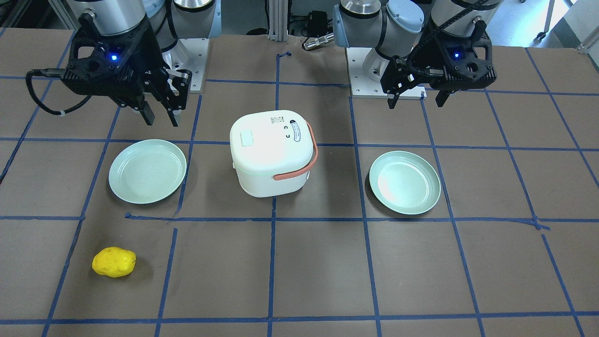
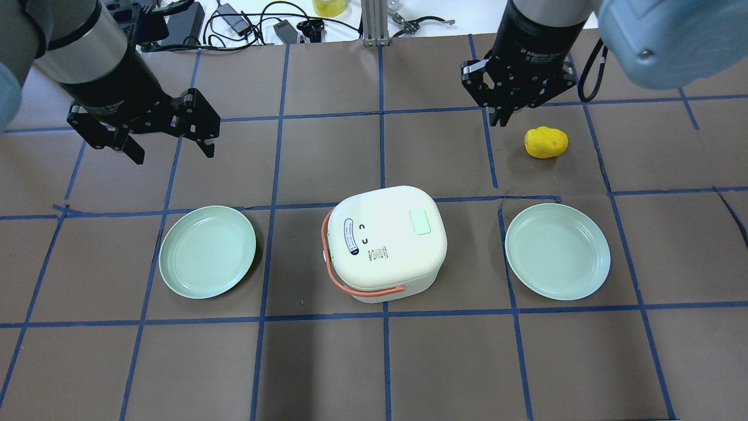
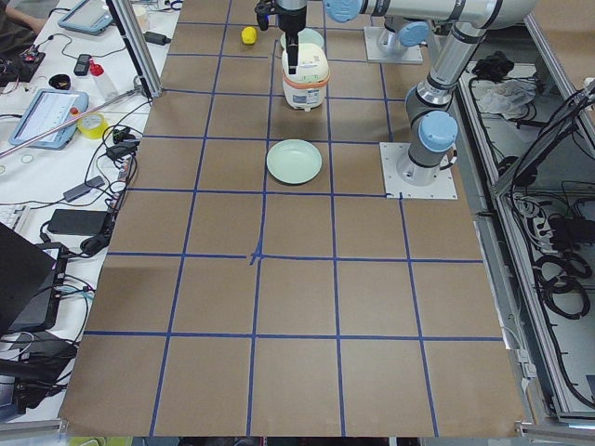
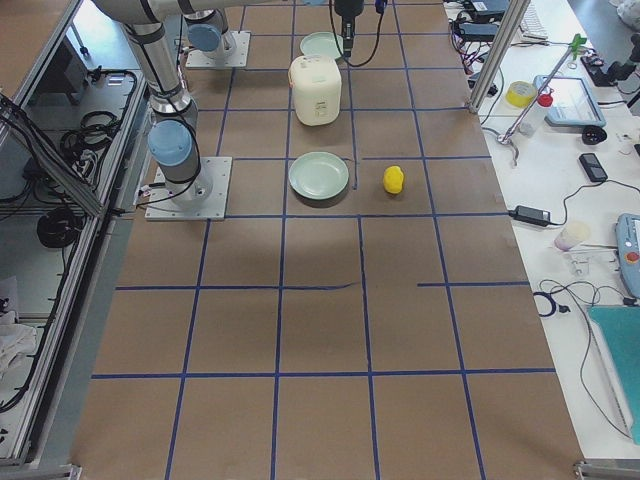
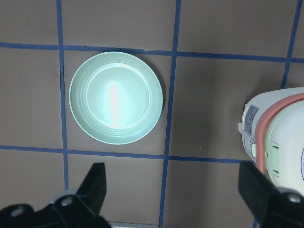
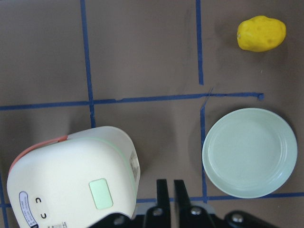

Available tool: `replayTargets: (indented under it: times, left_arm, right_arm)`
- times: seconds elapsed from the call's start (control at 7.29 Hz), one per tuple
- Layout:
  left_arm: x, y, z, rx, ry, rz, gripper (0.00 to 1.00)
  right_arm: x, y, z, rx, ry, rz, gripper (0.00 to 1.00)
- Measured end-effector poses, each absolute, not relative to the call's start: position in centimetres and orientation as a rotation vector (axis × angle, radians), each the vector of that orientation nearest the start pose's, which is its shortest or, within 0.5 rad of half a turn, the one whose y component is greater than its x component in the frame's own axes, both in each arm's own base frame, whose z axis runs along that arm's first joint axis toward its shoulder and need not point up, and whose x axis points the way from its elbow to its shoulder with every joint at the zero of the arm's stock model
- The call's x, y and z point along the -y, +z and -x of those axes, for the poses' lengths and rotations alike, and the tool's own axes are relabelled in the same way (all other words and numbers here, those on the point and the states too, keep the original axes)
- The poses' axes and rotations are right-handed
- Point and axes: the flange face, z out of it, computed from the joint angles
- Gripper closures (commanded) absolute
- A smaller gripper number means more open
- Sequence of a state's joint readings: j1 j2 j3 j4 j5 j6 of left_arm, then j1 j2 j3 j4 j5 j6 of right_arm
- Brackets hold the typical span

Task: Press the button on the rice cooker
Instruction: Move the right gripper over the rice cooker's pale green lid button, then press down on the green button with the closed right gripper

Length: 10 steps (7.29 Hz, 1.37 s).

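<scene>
**A:** Any writing you can read?

**B:** The right arm's black wrist collar [image 2: 534,55] seems to say "Adaptive Gripper", though it is small. The rice cooker [image 2: 383,242] has an oval label [image 2: 349,237] and a printed block [image 2: 377,255] on its lid, both too fine to read.

**A:** And the cooker itself?

**B:** White and rounded, with a salmon handle [image 2: 374,290] folded down around its side. The button [image 2: 420,222] is a pale green square on the lid. The cooker sits mid-table [image 2: 327,362] between a mint-green plate [image 2: 207,251] and a second plate [image 2: 557,251], apart from both.

**A:** What else is nearby?

**B:** A yellow potato-shaped toy [image 2: 546,142] lies near the right gripper [image 2: 499,120], whose fingers are drawn together. The left gripper [image 2: 172,153] has its fingers spread wide. Both are well apart from the cooker.
</scene>
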<state>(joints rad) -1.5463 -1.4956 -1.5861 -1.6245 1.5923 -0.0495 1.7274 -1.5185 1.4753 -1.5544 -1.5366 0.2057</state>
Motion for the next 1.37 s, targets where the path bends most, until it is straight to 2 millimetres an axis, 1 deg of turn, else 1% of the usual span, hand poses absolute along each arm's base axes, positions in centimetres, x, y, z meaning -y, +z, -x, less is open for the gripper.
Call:
replayTargets:
  times: [0.27,0.41,0.69,0.82,1.1,1.37]
  left_arm:
    - [46.3,51.1,12.0,-3.118,-0.010,0.115,0.00]
    - [46.3,51.1,12.0,-3.118,-0.010,0.115,0.00]
    - [46.3,51.1,12.0,-3.118,-0.010,0.116,0.00]
    - [46.3,51.1,12.0,-3.118,-0.010,0.116,0.00]
    - [46.3,51.1,12.0,-3.118,-0.010,0.116,0.00]
    - [46.3,51.1,12.0,-3.118,-0.010,0.117,0.00]
  right_arm:
    - [46.5,46.8,-25.6,-3.122,0.061,-0.015,1.00]
    - [45.6,44.8,-27.1,-3.124,0.066,0.026,1.00]
    - [44.8,40.8,-28.5,-3.114,0.037,0.072,1.00]
    - [44.0,39.1,-29.2,-3.116,0.039,0.101,1.00]
    - [43.2,36.9,-30.5,-3.121,0.070,0.139,1.00]
    - [42.9,36.1,-31.1,-3.125,0.087,0.155,1.00]
